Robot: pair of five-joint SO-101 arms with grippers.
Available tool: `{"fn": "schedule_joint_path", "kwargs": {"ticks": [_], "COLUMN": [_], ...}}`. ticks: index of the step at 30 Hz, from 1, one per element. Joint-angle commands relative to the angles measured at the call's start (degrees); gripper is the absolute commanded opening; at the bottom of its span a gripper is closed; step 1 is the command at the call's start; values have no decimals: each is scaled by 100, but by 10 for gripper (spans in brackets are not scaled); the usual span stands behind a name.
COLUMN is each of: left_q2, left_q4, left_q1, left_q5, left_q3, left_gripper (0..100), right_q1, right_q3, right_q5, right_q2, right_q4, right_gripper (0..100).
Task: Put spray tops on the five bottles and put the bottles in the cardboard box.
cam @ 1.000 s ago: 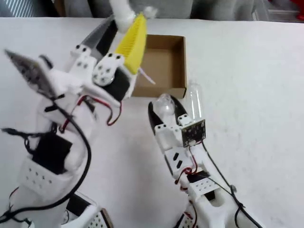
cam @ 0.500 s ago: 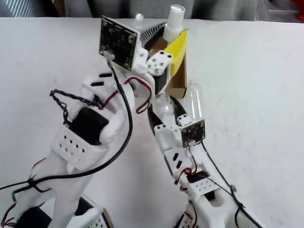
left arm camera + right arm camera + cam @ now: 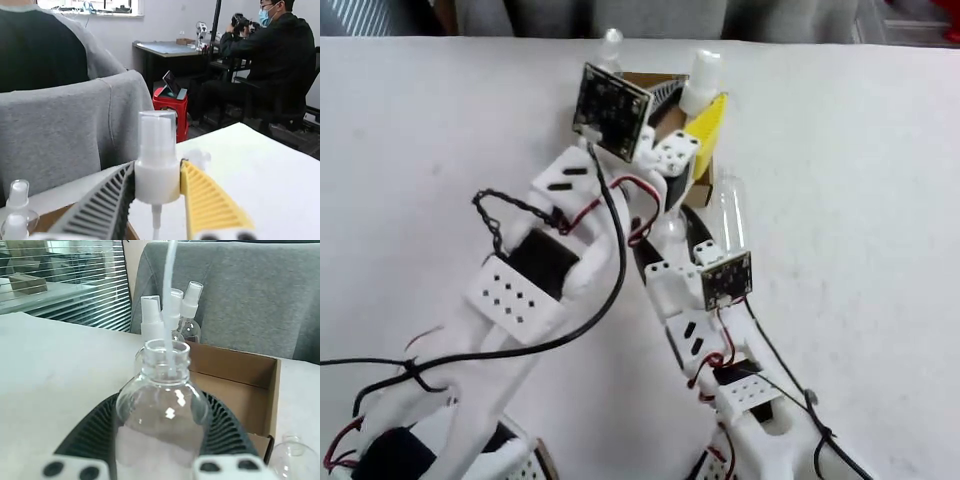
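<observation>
Over upright bottle (image 3: 160, 380) in right hand's (image 3: 161, 404) clasp, spray top (image 3: 157, 172), tube (image 3: 156, 222) down, in left hand's (image 3: 157, 169) pinch

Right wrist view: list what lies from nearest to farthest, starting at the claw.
Right claw → open clear bottle gripped in it → cardboard box → grey chair back.

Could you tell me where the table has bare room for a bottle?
The table is bare right of the loose bottle and at the far left. It is crowded by the cardboard box, where the left gripper and right gripper are close.
</observation>
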Motion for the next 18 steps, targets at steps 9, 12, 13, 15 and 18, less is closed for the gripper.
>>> {"fn": "schedule_joint_path", "kwargs": {"ticks": [9,12,13,15,18], "left_q2": [-787,-954,-1015,-1121,-1244], "left_q4": [-255,-273,-290,-299,-308], "left_q1": [48,101,145,171,171], "left_q5": [-9,0,0,0,0], "left_q3": [791,1090,1222,1512,1873], "left_gripper": [65,65,65,65,65], "right_q1": [-13,-13,-4,-4,-4], "right_q3": [70,70,70,70,70], "right_q5": [-18,-18,-18,-18,-18], "right_q2": [-84,-84,-84,-84,-84], "right_q4": [22,31,31,31,31], "right_gripper": [15,15,15,15,15]}}
